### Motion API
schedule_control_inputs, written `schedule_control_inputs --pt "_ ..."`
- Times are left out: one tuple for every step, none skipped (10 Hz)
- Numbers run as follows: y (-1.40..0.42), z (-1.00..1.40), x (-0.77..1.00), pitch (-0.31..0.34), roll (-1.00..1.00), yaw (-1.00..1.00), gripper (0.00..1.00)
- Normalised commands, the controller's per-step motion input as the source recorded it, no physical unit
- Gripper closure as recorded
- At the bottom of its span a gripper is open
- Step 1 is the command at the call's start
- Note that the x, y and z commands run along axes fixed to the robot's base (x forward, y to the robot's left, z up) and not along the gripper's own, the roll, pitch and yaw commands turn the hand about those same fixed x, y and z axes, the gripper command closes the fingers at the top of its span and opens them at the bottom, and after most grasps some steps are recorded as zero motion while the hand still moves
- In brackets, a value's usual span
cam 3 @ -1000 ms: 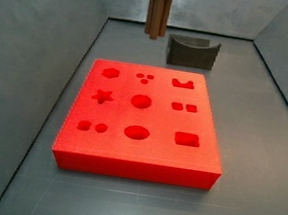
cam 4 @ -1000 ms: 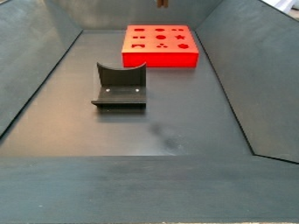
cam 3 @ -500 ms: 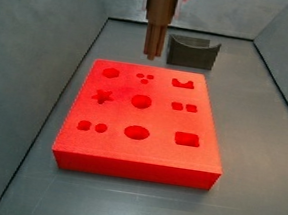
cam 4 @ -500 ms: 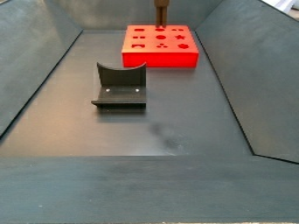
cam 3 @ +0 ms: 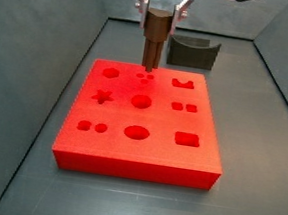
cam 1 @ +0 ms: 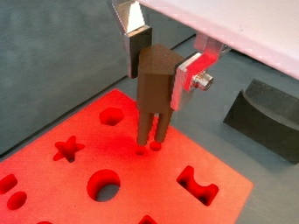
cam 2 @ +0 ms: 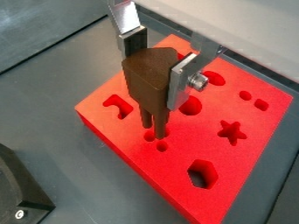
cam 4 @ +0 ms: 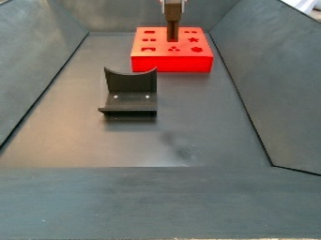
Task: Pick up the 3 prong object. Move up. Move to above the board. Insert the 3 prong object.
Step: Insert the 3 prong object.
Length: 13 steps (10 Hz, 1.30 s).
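My gripper (cam 3: 159, 16) is shut on the 3 prong object (cam 1: 155, 83), a slim brown peg with thin prongs at its lower end, also seen in a wrist view (cam 2: 146, 83) and in both side views (cam 3: 153, 42) (cam 4: 171, 13). It hangs upright over the board (cam 3: 156, 137), a flat red-orange block with darker cutouts. The prong tips hang just above the three-dot cutout (cam 3: 145, 77) near the board's far edge. In both wrist views the prongs end a little above the board's top (cam 1: 149, 144) (cam 2: 152, 136). The board also shows in a side view (cam 4: 175, 52).
A dark grey U-shaped block (cam 3: 192, 52) stands behind the board on the grey floor; it lies nearer the camera in a side view (cam 4: 128, 93). Sloping grey walls (cam 4: 269, 84) enclose the bin on all sides.
The gripper has come down with the peg over the last few seconds, from high above the board's far edge until the prongs hang just above the three-dot cutout.
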Motion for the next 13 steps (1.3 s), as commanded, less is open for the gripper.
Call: schedule_control_inputs --pt "0.00 -0.45 0.00 -0.061 0.09 0.00 1.00" --pt "0.00 -0.51 0.00 -0.060 0.10 0.02 1.00" --pt "0.00 -0.50 0.00 -0.067 0.09 0.01 1.00" --pt "0.00 -0.47 0.00 -0.043 0.07 0.00 1.00" --pt "0.05 -0.37 0.00 -0.027 0.09 0.00 1.00" --pt "0.08 -0.42 0.00 -0.004 0.12 0.05 1.00" --pt "0.13 -0.44 -0.01 -0.017 0.13 0.06 1.00" --pt "0.16 -0.45 0.00 -0.001 0.15 0.08 1.00" --pt "0.13 -0.46 0.00 -0.003 0.13 0.10 1.00" --pt "0.00 -0.53 0.15 0.000 0.08 0.13 1.00" --pt "-0.02 -0.71 0.05 -0.043 0.09 0.10 1.00" --pt "-0.04 -0.71 0.00 -0.064 0.13 0.08 1.00" --pt "0.00 0.00 0.00 0.000 0.00 0.00 1.00"
